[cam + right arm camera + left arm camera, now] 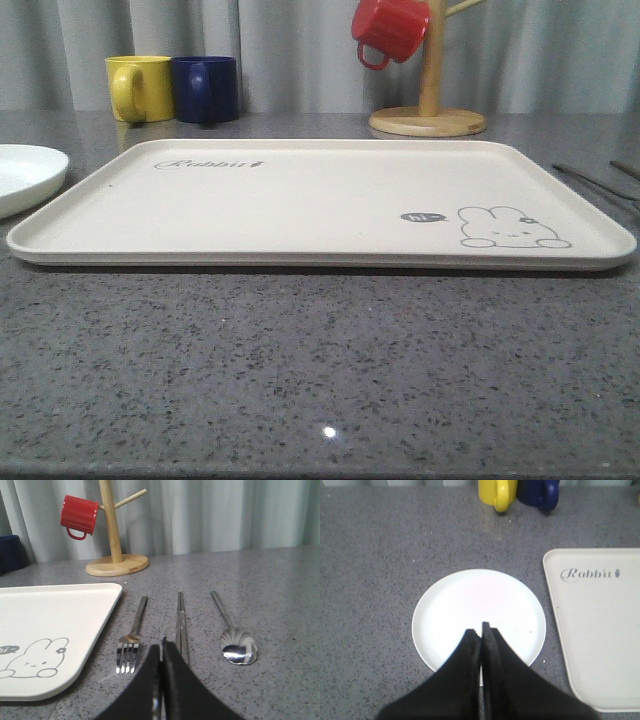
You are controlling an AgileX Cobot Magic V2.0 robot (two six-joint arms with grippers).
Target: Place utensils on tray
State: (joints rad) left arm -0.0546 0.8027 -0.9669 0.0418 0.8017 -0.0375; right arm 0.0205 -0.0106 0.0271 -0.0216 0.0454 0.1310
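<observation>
The cream tray (300, 200) with its rabbit drawing lies bare in the middle of the table; it also appears as the tray (600, 630) and tray (55, 615). To its right on the counter lie the silver utensils side by side: a fork (131, 637), a pair of chopsticks (180, 622) and a spoon (234, 639). In the front view thin utensil ends (590, 180) show at the right edge. My right gripper (162, 645) is shut and empty, between fork and chopsticks. My left gripper (481, 629) is shut and empty over a white plate (475, 605).
The white plate (25, 175) sits left of the tray. A yellow mug (140, 88) and a blue mug (206, 88) stand at the back left. A wooden mug stand (428, 110) with a red mug (388, 30) stands at the back right.
</observation>
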